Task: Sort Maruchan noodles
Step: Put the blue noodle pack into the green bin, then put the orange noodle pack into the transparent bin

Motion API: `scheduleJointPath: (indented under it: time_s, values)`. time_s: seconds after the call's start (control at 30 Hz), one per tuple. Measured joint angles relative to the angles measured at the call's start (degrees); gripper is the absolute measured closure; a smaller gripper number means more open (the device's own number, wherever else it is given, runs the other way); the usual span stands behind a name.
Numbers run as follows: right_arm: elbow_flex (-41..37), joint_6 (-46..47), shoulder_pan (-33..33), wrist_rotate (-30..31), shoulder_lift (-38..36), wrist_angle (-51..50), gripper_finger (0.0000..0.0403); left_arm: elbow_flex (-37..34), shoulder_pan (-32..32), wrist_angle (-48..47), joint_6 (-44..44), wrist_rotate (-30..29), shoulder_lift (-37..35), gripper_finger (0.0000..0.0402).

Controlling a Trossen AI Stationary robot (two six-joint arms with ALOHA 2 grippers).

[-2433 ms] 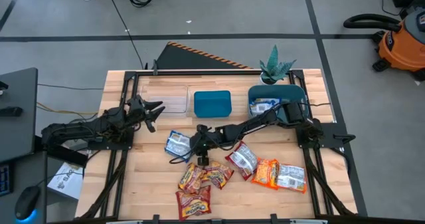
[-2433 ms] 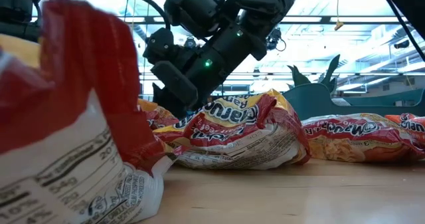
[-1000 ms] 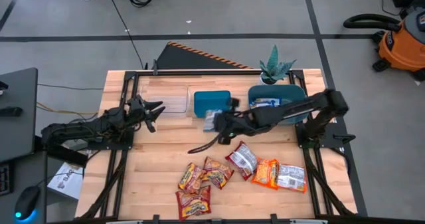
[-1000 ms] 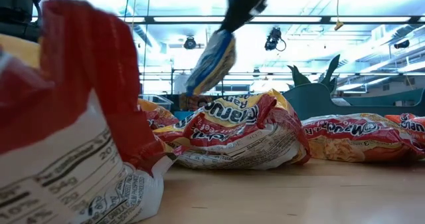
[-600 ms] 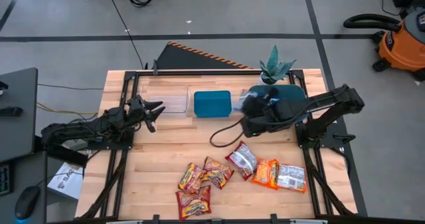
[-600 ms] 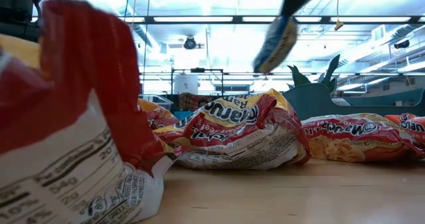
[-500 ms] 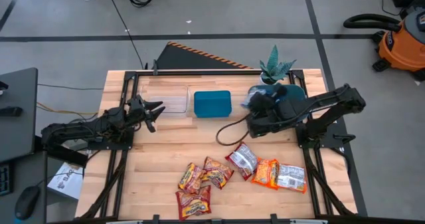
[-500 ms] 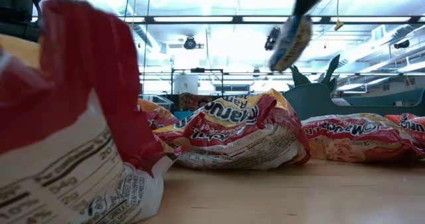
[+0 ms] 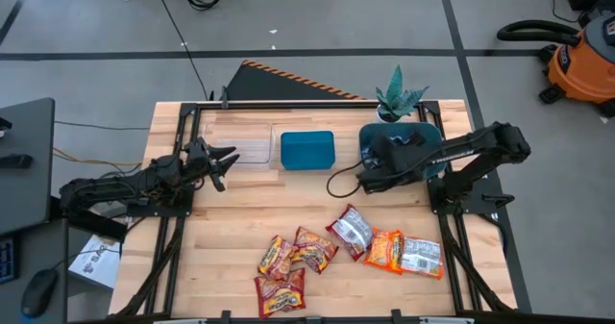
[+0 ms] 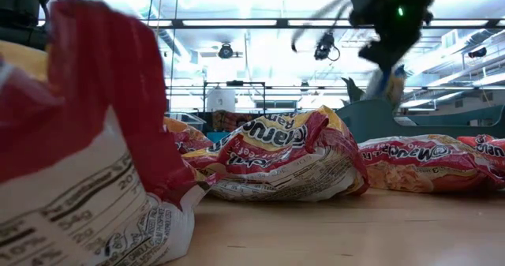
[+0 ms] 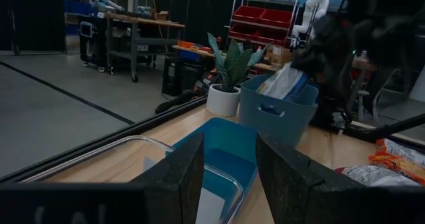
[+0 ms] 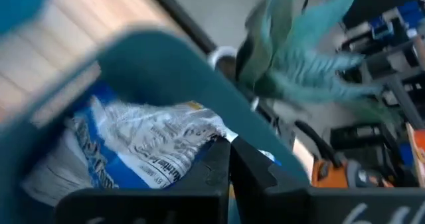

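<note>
My right gripper (image 9: pixel 377 155) hangs over the right teal bin (image 9: pixel 428 137) at the table's far right, shut on a blue-and-white noodle packet (image 12: pixel 143 147). The low view shows that packet (image 10: pixel 387 84) hanging below the gripper, just above the bin's wall (image 10: pixel 379 120). Several red-and-yellow packets (image 9: pixel 293 257) and orange ones (image 9: pixel 386 250) lie flat on the near half of the table. My left gripper (image 9: pixel 219 161) waits open at the table's left, its fingers (image 11: pixel 169 177) with nothing between them. My right gripper pinches the blue-and-white packet by one end edge (image 12: pixel 207 139) between its two fingers. The fingers come from above, slanting down toward the bin. The packet hangs below them, clear of the table, its lower end at the bin's opening.
A second teal bin (image 9: pixel 307 150) stands at the far middle, and a clear tray (image 9: pixel 240 141) to its left. A potted plant (image 9: pixel 399 98) stands just behind the right bin. Bare wood lies between the bins and the packets.
My right gripper has carried the blue-and-white packet toward the table's right edge, from beside the middle teal bin to above the right one, and has come down. The packet has hung below the fingers all the way.
</note>
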Motion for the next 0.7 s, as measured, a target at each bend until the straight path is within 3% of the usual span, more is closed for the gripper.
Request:
scheduleJointPath:
  time_s: [0.23,0.4,0.5,0.7]
  values:
    - [-5.4,-2.5,-3.0,-8.4,0.0,4.3,0.0341,0.0,0.0,0.0,-0.9,1.4,0.0,0.0260]
    - [-2.7,-8.3,-2.7,-13.5,-3.0,3.8,0.0305,0.0,0.0,0.7,0.2,17.7,0.0,0.0260]
    - [-0.5,-10.7,-1.3,-13.5,-6.3,4.0,0.0291,0.0,0.0,2.5,1.5,21.3,0.0,0.0260]
    - [1.0,-15.0,2.8,-7.5,-13.6,9.1,0.0283,0.0,0.0,4.4,1.5,21.1,0.0,0.0260]
